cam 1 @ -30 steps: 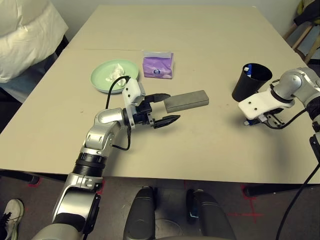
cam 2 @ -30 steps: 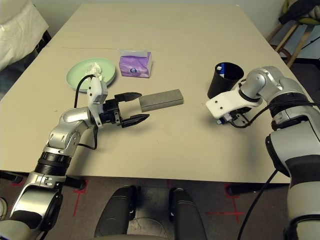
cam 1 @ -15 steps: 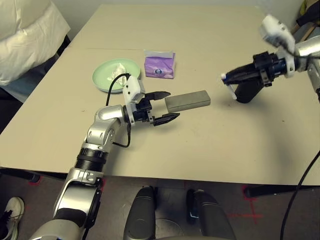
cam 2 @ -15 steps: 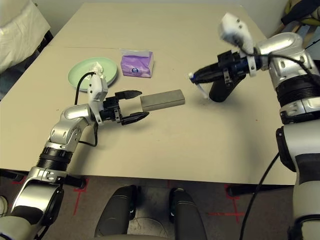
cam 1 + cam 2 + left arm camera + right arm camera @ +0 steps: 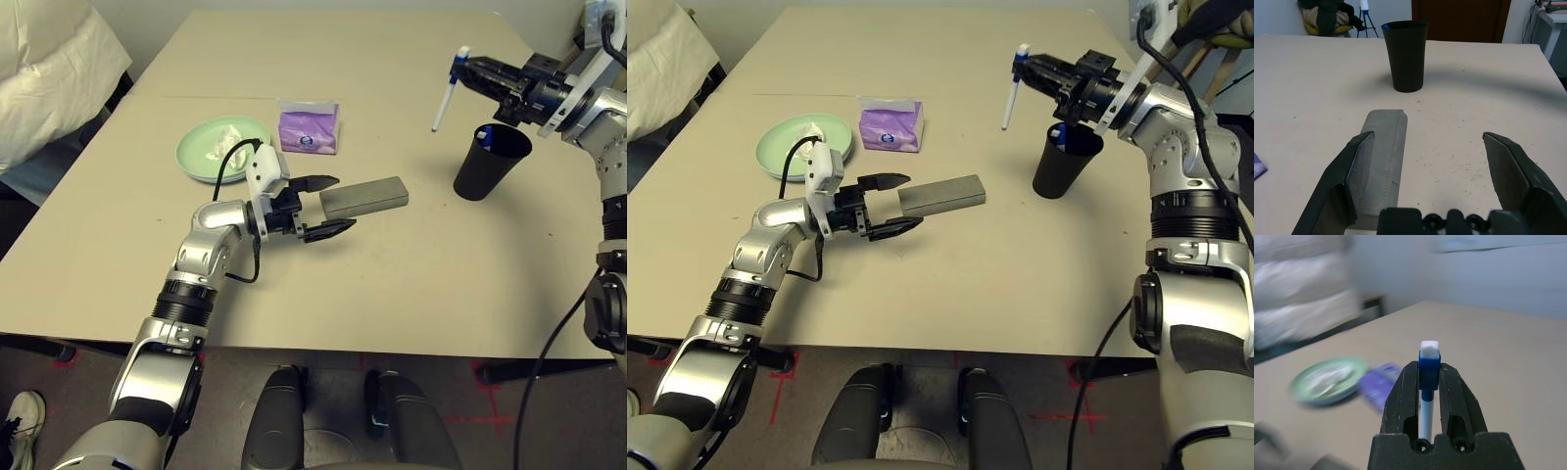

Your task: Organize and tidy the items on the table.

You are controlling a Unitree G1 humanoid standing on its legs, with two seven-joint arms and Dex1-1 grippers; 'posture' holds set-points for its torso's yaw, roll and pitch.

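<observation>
My right gripper (image 5: 1024, 65) pinches a white-blue marker pen (image 5: 1013, 88) by its blue end, holding it in the air above the table (image 5: 392, 59), just beside and above the black cup (image 5: 490, 161). My left gripper (image 5: 329, 207) is spread wide, level, its fingers flanking the near end of the grey-brown glasses case (image 5: 367, 197), which lies flat on the table.
</observation>
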